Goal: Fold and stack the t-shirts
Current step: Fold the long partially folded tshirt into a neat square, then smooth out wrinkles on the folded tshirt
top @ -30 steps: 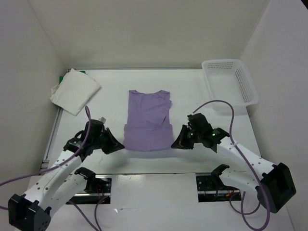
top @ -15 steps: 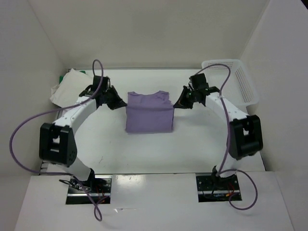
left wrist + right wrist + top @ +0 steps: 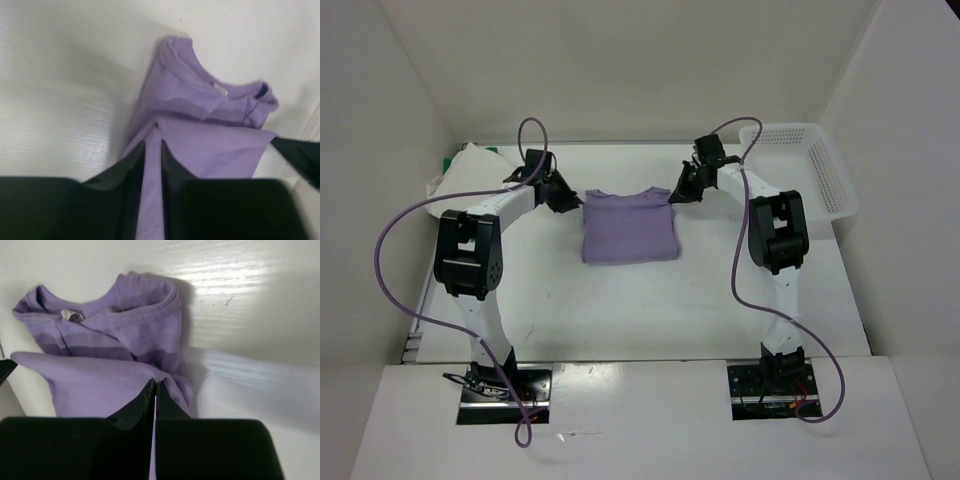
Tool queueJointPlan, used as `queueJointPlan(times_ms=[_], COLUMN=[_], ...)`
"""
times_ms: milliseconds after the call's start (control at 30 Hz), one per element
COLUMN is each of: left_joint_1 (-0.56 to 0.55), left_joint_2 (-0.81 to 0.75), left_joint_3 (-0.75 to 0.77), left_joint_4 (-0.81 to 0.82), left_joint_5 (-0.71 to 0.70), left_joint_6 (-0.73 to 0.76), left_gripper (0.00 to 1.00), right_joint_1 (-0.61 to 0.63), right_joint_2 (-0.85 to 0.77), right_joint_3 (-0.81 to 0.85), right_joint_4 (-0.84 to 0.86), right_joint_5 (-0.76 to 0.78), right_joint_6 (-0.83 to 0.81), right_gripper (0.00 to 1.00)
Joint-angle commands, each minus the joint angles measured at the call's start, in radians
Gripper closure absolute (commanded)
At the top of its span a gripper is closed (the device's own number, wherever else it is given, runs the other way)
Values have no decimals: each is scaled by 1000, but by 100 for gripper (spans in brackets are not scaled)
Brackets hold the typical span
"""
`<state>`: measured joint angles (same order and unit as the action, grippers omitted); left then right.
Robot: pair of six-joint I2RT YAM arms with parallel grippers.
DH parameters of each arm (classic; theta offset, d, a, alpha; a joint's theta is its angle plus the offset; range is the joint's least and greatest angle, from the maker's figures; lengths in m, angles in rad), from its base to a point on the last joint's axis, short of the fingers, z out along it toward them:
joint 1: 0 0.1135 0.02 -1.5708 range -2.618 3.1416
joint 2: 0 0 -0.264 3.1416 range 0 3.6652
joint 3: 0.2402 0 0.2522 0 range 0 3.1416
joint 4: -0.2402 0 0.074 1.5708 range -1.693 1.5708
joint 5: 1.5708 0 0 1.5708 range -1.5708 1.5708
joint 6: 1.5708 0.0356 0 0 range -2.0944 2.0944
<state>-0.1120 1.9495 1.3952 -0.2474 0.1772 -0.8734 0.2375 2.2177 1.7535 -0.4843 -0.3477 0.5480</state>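
Folded lavender t-shirt [image 3: 629, 228], right tool [image 3: 673, 196] pinching it, left tool [image 3: 577, 203] slightly parted

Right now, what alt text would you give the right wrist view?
Two black fingers pinch shut on the near folded edge of a lavender t-shirt. Its collar and neck label lie beyond, on a white table.

White table [image 3: 620, 300]: folded lavender shirt [image 3: 628, 228] centre; white shirt [image 3: 465, 168] far left, possibly atop green shirt [image 3: 449, 159]; basket [image 3: 780, 127] far right.
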Motion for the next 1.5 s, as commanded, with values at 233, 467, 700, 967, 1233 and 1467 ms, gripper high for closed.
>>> queueJointPlan(times_ms=[233, 467, 700, 967, 1233, 1467], left_joint_1=[35, -110, -279, -279, -279, -157], left_joint_2=[-86, -179, -165, -129, -296, -531], left_joint_3=[76, -120, -283, -465, -619, -585], left_joint_4=[131, 195, 278, 349, 321, 160], left_joint_5=[8, 102, 134, 91, 139, 85], left_joint_6=[-24, -50, -105, -67, -96, -49], left_gripper=[51, 53, 54, 54, 47, 17], right_joint_1=[-17, -3, 106, 129, 129, 129], right_joint_2=[-18, -147, -231, -214, -260, -410], right_joint_3=[135, 6, -232, -446, -525, -503], right_joint_4=[-16, 9, 119, 250, 219, 152], right_joint_5=[90, 92, -43, -53, -42, -120], right_joint_6=[-8, -17, -5, 24, 12, -25], right_gripper=[92, 63, 96, 99, 99, 71])
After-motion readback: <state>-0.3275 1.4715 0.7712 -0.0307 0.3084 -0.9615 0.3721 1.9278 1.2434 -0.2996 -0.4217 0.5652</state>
